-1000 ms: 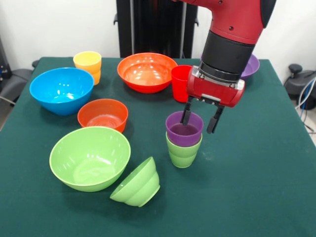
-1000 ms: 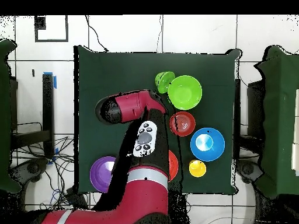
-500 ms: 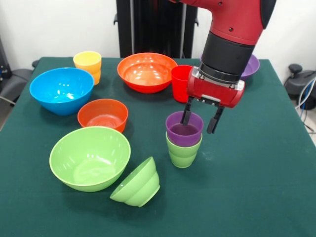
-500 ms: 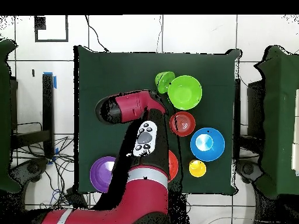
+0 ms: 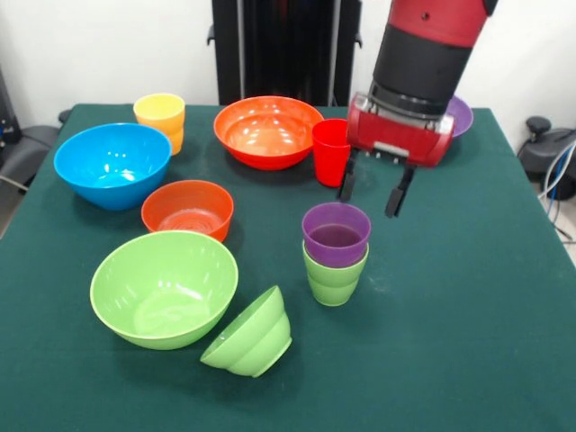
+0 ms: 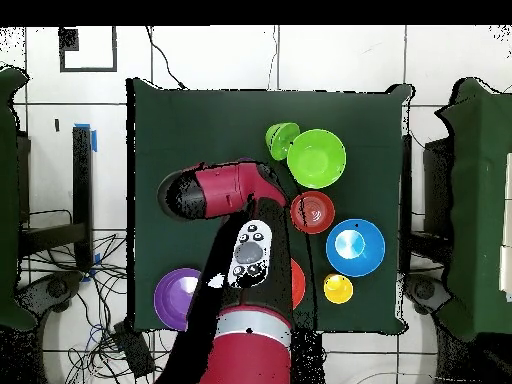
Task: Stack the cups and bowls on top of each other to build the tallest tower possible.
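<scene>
A purple cup (image 5: 335,233) sits nested in a light green cup (image 5: 332,281) at mid-table, a short two-cup stack. My gripper (image 5: 369,202) hangs open and empty above and just behind it, touching nothing. A red cup (image 5: 329,151) stands upright to my right of the gripper. A yellow cup (image 5: 160,118) (image 6: 338,289) stands on my right. The small light green bowl (image 5: 250,334) (image 6: 279,138) lies tipped on its side near the front. In the overhead view my arm hides the gripper and the stack.
The large orange bowl (image 5: 267,130), blue bowl (image 5: 112,164) (image 6: 355,248), small orange-red bowl (image 5: 187,209) (image 6: 312,211) and large green bowl (image 5: 164,286) (image 6: 316,158) fill the half of the table to my right. A purple bowl (image 5: 460,117) (image 6: 178,295) sits behind my arm.
My gripper has lifted up and back from the purple cup's rim, still open. The cups and bowls have not moved.
</scene>
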Robot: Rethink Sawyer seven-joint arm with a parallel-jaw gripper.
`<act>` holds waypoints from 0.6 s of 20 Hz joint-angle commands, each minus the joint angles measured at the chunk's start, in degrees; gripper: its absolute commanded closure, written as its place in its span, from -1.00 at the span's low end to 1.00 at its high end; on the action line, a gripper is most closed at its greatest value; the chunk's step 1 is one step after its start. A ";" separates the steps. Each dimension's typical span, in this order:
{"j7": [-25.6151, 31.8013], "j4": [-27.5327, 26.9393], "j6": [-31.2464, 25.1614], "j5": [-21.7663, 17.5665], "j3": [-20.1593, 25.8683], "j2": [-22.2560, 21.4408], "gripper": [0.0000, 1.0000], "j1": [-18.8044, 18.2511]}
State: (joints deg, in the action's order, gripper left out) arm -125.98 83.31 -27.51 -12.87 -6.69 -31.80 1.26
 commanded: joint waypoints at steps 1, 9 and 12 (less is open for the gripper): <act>-2.90 8.30 0.04 1.04 5.61 -2.87 -1.00 0.26; -1.89 14.85 1.83 -0.32 5.91 -5.53 -1.00 0.61; -2.42 16.93 3.16 -0.69 5.98 -5.94 -1.00 1.35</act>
State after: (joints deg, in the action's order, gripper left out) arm -125.98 91.11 -27.44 -12.46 -6.66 -37.43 1.30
